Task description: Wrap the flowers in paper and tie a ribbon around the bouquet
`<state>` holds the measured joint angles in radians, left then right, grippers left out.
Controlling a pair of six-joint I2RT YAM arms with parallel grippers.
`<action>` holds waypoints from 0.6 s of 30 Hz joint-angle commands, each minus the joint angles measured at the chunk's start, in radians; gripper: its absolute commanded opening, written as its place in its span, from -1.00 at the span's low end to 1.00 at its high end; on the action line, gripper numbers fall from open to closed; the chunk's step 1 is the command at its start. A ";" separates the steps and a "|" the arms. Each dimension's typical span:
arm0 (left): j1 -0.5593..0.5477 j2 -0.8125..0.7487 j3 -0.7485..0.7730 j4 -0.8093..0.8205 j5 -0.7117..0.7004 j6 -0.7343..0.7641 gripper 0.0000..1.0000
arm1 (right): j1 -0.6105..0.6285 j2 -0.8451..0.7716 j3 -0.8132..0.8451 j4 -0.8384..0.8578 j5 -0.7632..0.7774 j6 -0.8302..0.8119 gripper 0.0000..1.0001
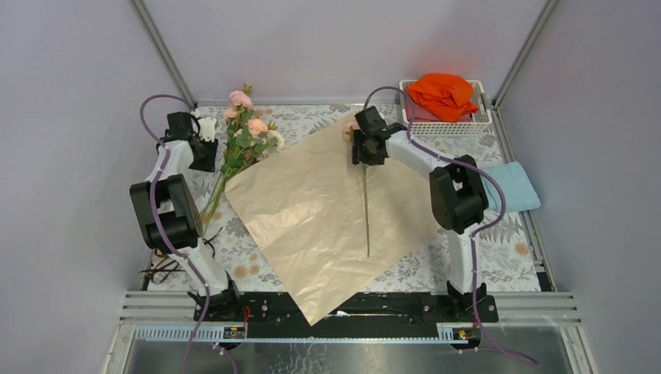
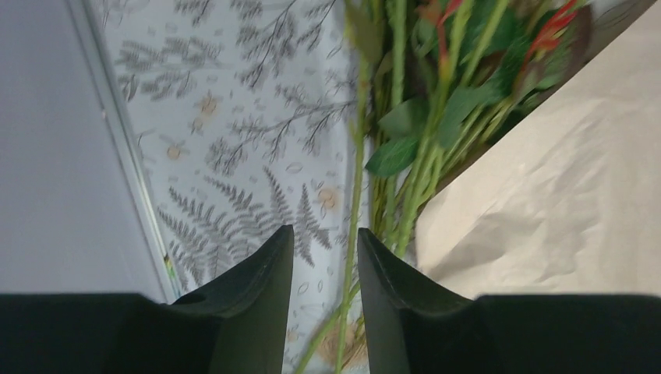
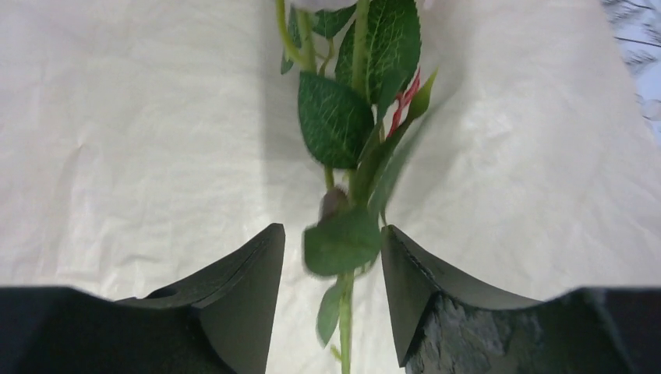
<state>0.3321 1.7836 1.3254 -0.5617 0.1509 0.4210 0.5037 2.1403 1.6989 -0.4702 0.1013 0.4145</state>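
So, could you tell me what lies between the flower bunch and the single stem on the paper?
Only bare paper separates the flower bunch from the single stem; the top view shows it.

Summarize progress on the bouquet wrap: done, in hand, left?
Done: paper lies flat, one stem on it. In hand: right fingers stand open around that stem; left fingers hover empty beside the stems of the flowers bunched beside the paper. Left: move the rest over, roll the paper, tie ribbon; nothing wrapped yet.
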 commanded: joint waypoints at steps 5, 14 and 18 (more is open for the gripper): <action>-0.066 0.099 0.064 0.110 0.041 -0.036 -0.24 | 0.022 -0.247 -0.091 -0.029 0.094 -0.053 0.13; -0.023 0.128 0.073 0.118 0.008 -0.042 -0.51 | 0.048 -0.303 -0.090 -0.087 0.145 -0.070 0.13; 0.051 0.048 0.036 0.078 0.124 -0.031 -0.44 | 0.050 -0.291 -0.073 -0.105 0.141 -0.078 0.13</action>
<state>0.3107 1.9297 1.3830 -0.4877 0.1776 0.3843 0.5461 1.8782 1.6115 -0.5423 0.2028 0.3557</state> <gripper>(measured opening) 0.263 0.564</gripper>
